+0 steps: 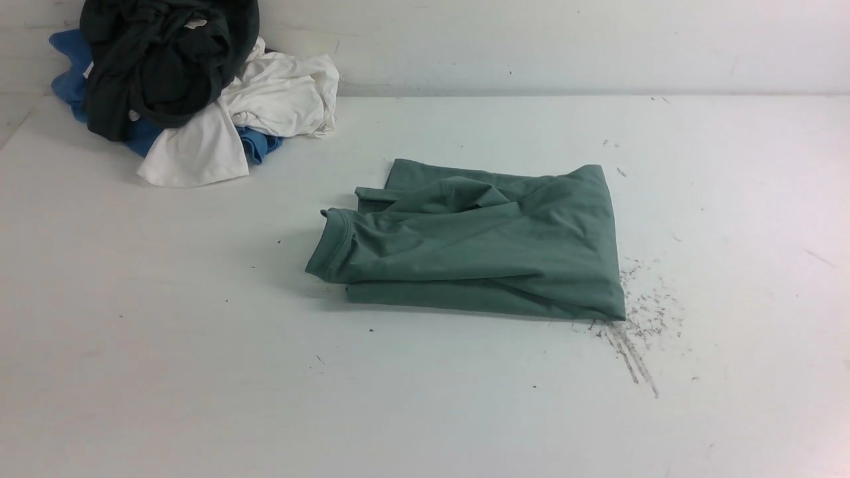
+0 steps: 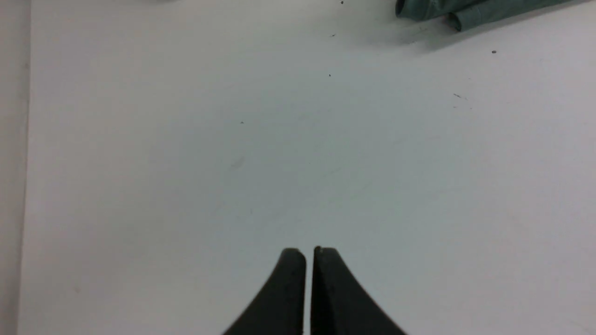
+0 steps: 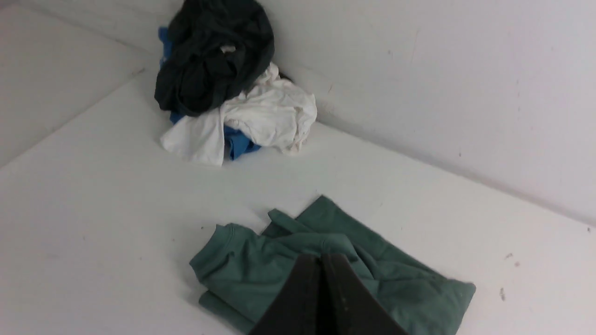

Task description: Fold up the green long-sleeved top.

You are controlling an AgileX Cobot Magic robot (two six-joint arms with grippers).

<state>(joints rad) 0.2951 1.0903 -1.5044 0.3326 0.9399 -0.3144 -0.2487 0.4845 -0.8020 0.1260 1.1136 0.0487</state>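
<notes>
One green long-sleeved top (image 1: pixel 491 245), three piled garments (image 1: pixel 192 93), two closed grippers.

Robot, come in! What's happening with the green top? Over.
Left gripper shut, empty, over bare table. Right gripper shut, empty, high up short of green top. Top lies folded mid-table. Clothes pile far left corner, not in the way.

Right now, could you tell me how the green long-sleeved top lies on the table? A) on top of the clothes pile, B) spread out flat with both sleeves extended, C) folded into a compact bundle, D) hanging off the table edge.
C: the green long-sleeved top lies folded in layers, apart from the clothes pile on the table.
</notes>
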